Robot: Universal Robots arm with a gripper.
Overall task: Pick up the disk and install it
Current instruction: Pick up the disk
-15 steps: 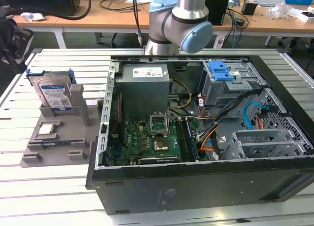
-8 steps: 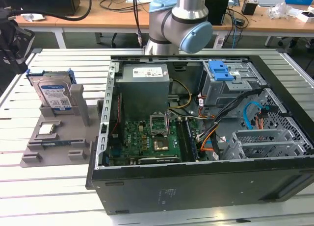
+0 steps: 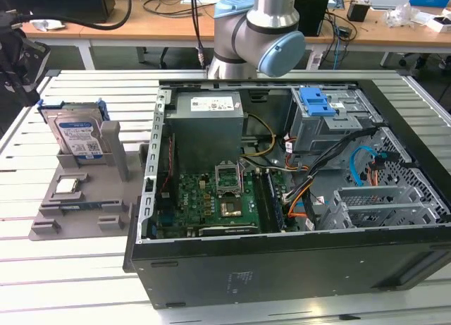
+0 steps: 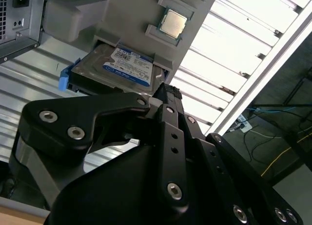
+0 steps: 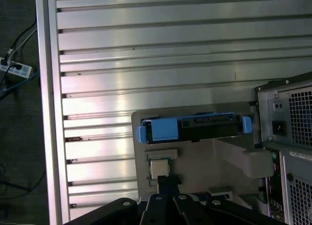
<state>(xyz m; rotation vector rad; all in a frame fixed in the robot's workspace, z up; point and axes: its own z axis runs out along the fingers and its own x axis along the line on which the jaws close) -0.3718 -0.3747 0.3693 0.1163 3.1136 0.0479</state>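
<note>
Second wrist view: jaws closed, w/o load, disk [image 4: 127,66] untouched.

Silver disk [image 3: 76,135], blue-and-white label [image 4: 130,66], blue frame [image 4: 64,80]; grey holder [image 3: 106,198]; black computer case [image 3: 282,276].

Disk [image 3: 76,133] upright in grey holder [image 3: 84,198], open computer case [image 3: 282,268] beside it, robot arm [image 3: 257,29] behind the case
</note>
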